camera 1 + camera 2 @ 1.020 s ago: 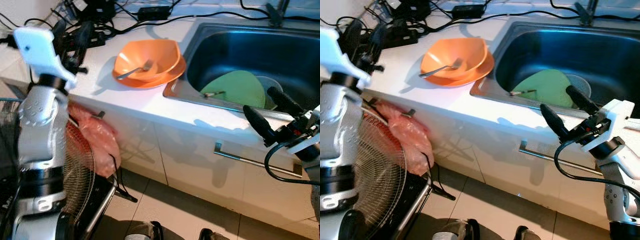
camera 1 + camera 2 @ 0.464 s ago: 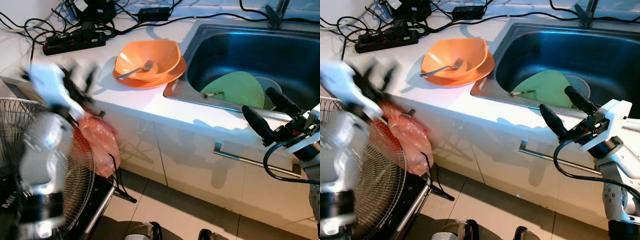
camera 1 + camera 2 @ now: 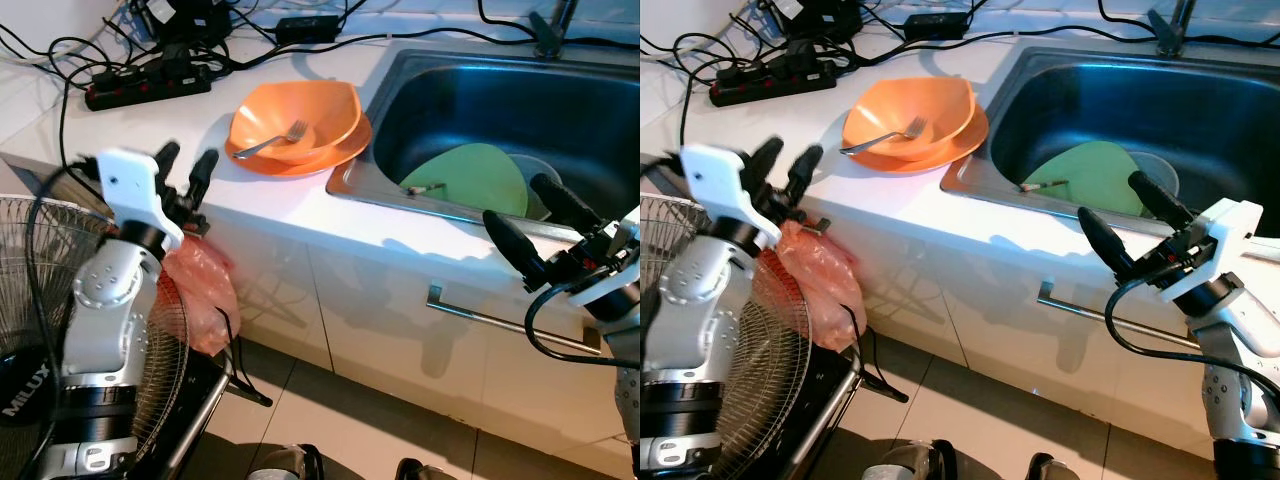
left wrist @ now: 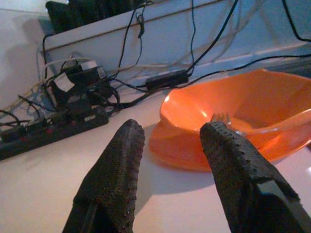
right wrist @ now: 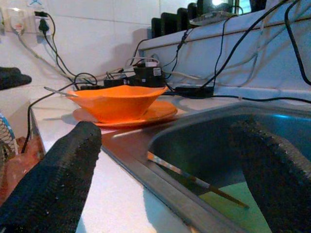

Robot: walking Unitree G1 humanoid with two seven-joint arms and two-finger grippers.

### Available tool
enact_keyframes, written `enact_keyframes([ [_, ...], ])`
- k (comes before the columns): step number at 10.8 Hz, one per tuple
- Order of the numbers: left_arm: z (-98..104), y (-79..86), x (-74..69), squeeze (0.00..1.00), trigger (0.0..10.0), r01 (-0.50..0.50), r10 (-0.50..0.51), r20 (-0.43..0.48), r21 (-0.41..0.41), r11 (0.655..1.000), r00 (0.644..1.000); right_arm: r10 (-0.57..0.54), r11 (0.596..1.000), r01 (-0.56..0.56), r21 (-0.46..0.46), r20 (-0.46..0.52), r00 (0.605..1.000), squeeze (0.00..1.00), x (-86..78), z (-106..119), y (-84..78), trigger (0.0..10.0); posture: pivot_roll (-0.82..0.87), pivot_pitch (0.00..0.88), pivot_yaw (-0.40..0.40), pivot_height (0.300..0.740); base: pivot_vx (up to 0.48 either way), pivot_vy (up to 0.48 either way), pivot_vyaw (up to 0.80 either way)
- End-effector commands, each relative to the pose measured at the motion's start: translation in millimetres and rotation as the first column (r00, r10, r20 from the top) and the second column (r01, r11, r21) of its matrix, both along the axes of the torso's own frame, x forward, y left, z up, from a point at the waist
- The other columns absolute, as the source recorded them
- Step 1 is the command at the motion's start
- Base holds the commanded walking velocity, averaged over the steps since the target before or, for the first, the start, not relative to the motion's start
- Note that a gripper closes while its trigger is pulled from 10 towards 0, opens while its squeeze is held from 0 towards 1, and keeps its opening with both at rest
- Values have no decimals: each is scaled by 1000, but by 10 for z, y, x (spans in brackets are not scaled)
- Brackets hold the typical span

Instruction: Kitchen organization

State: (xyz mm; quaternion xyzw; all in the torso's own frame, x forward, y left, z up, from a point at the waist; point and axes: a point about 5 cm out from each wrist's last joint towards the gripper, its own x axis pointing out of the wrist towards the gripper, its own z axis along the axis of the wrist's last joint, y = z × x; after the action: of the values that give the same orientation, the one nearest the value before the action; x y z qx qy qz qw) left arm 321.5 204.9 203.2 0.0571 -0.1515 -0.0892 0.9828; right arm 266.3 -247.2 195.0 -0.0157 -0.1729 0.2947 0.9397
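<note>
Left gripper [image 3: 183, 164] has dropped to the counter edge, jaws spread, orange bowl [image 3: 295, 118] just beyond them. Right gripper [image 3: 530, 220] hovers spread before the sink [image 3: 480, 95].

A bowl [image 3: 296, 121] with a fork [image 3: 272, 141] sits left of the sink [image 3: 480, 100].

Glossy orange plastic bowl [image 3: 295, 118], brushed steel sink [image 3: 480, 95], smooth white counter [image 3: 290, 200]

Green plate [image 3: 478, 176] half hides a clear bowl [image 3: 540, 175] in the sink [image 3: 470, 90]; fan [image 3: 30, 300] cut off at the edge.
</note>
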Motion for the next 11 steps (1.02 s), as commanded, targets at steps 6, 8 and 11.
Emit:
enact_keyframes([
  [6,-76,-260,206,0,10000,53,-53,35,13,999,998,13,1000,-13,0,21,1000,0,21,26,57,10000,47,125,117,740,0,0,0],
  [8,27,-355,183,0,10000,84,-85,92,11,996,992,14,1000,-14,1,24,1000,0,15,29,59,10000,43,125,119,740,0,0,0],
  [11,210,-476,139,0,10000,122,-129,166,49,991,978,16,1000,-16,-4,26,1000,0,20,48,53,10000,38,125,116,740,0,0,0],
])
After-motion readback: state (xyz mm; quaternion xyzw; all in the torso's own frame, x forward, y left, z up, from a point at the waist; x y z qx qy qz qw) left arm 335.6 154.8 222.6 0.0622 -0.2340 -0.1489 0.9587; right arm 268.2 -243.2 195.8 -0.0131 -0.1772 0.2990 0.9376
